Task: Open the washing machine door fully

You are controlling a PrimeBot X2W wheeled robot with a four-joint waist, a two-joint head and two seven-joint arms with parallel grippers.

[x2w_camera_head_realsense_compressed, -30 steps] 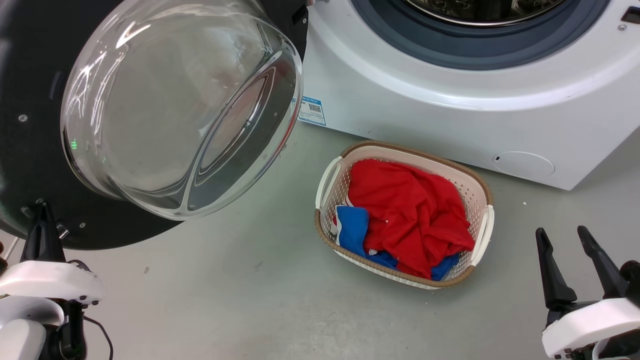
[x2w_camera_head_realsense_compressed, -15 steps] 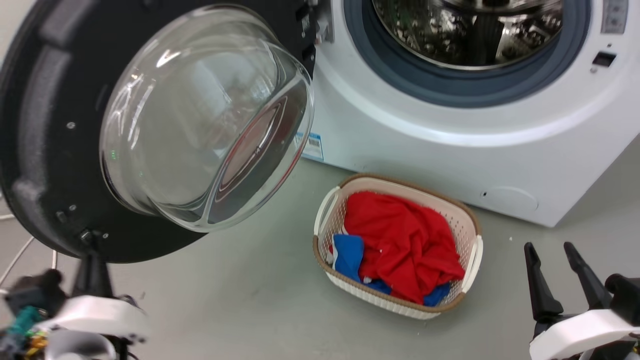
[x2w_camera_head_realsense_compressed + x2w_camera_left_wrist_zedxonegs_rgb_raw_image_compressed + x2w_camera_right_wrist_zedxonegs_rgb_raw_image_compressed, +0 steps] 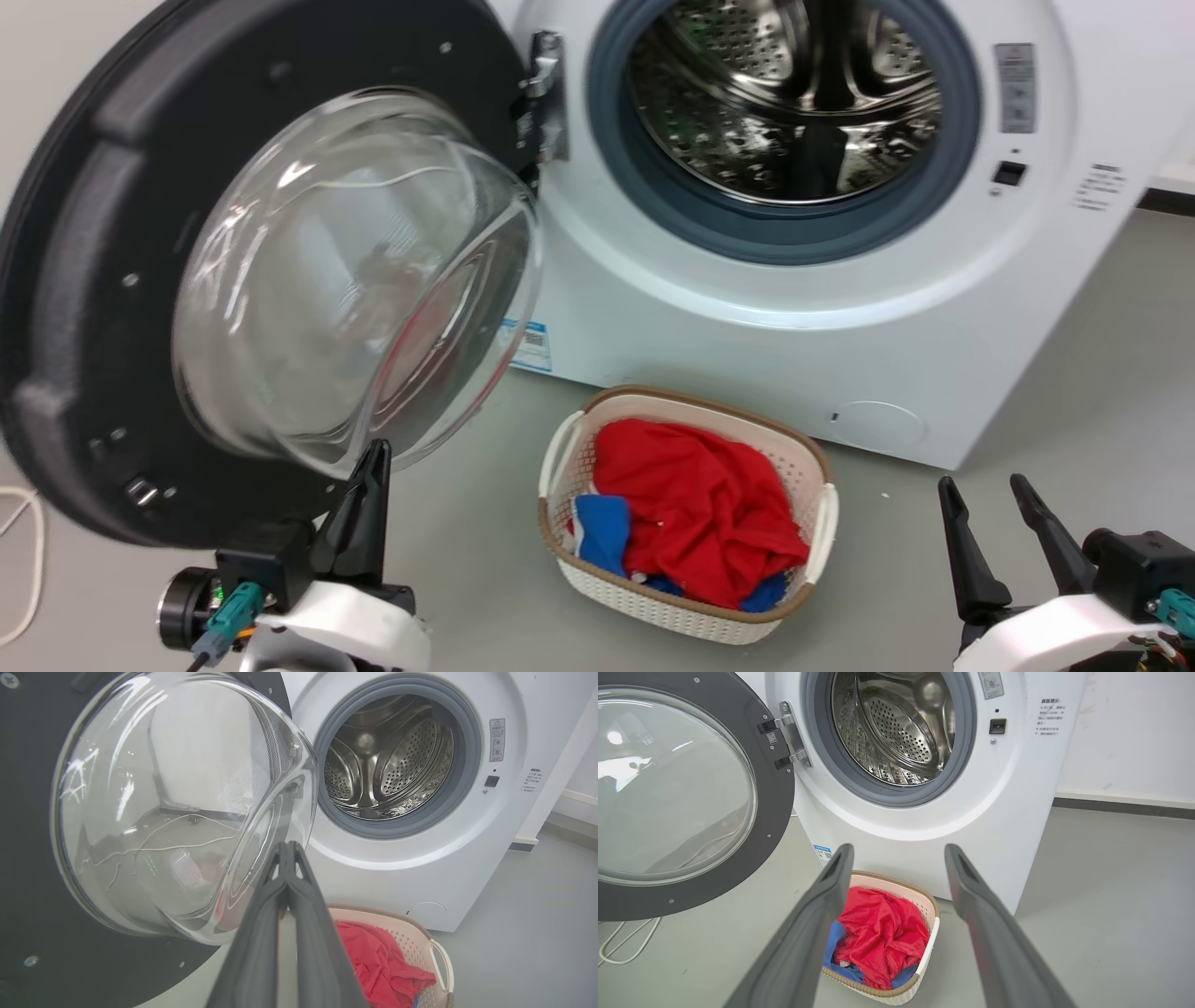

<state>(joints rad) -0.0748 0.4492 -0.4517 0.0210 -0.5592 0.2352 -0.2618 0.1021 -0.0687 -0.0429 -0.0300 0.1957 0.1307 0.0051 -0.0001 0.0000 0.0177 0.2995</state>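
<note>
Washing machine (image 3: 747, 336) front-on, drum mouth (image 3: 784, 103) exposed; washing machine door (image 3: 84, 308) swung wide on its hinge, left of the mouth, glass bowl facing the robot; basket (image 3: 653, 397) of red and blue cloth on the floor; left tool (image 3: 376, 450) clenched empty, tip at the bowl's lower edge, contact unclear; right tool (image 3: 980, 482) released, well apart.

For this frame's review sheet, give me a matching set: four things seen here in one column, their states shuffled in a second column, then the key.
Things
1. round black-ringed glass-bowl washing machine door
2. left claw
3. right claw
4. cream woven plastic basket

States
A. fingers spread apart
B. holds crumpled red cloth
C. standing wide open
D. fingers pressed together

Pairs: 1-C, 2-D, 3-A, 4-B
</note>
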